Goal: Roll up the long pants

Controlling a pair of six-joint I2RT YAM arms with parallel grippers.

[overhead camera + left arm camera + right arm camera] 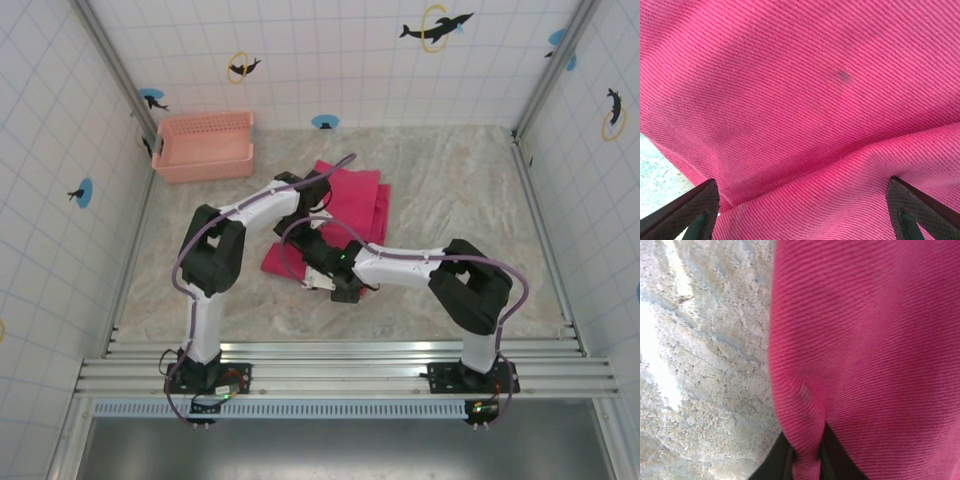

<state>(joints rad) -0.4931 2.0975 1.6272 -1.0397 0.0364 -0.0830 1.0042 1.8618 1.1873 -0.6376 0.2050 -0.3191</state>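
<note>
- Your right gripper (807, 462) is clenched on a fold of the pants (865, 340). The pinched ridge of cloth runs down between its dark fingers (837, 467).
- Left of that fold you see bare table (705, 365), mottled grey-beige.
- Your left gripper (802, 215) is spread wide and holds nothing. Its fingertips (687, 210) sit at the lower corners of the wrist view, with pants between and beyond them. You cannot tell whether they touch the cloth.
- A crease crosses the cloth just ahead of those fingertips, and a small dark spot (842, 76) marks the weave further up.
- From above, the pants lie as a folded heap mid-table. Both arms reach in over them, the left at the far side and the right at the near edge.
- The basket (205, 145) sits in the far left corner, apart from the pants.
</note>
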